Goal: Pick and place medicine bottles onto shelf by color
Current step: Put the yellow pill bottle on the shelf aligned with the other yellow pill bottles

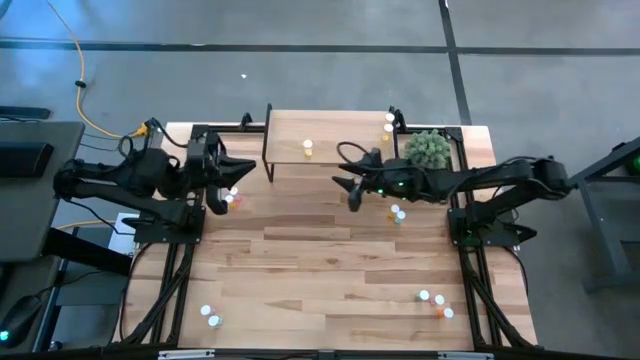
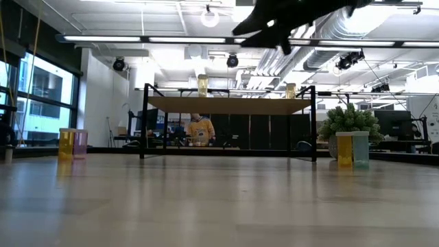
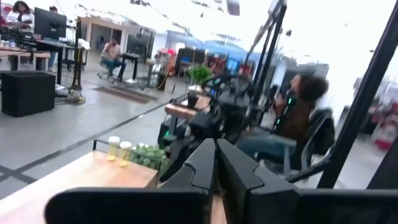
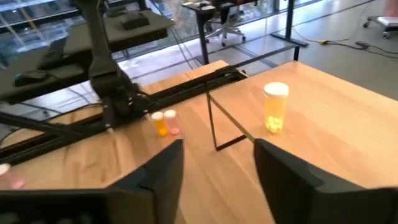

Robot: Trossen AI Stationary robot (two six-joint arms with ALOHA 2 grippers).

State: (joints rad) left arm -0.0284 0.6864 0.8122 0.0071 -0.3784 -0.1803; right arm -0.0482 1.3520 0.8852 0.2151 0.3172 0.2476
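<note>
On the shelf (image 1: 325, 135) at the far edge of the bench (image 1: 330, 260), one yellow bottle (image 1: 307, 149) is seen standing upright near the middle, and two more yellowish bottles (image 1: 389, 124) stand at its right end beside the plant (image 1: 428, 149). The right end effector (image 1: 352, 188) is held just in front of the shelf, above the bench, with its fingers apart and nothing between them; in the right wrist view the yellow bottle (image 4: 275, 107) stands a little ahead of it, clear of both fingers. The left end effector (image 1: 222, 190) is found at the left side of the bench with its fingers pressed together and empty, and an orange and a pink bottle (image 1: 231, 199) stand just beside it. Other bottles remain on the bench: a pair near the right arm (image 1: 397, 213), a group at the near right (image 1: 436, 303) and a pair at the near left (image 1: 210, 316). The bottles are judged to be light, stiff and smooth, so they may easily be tipped or may slip. A hold across the body, below the white cap, is judged the safest.
</note>
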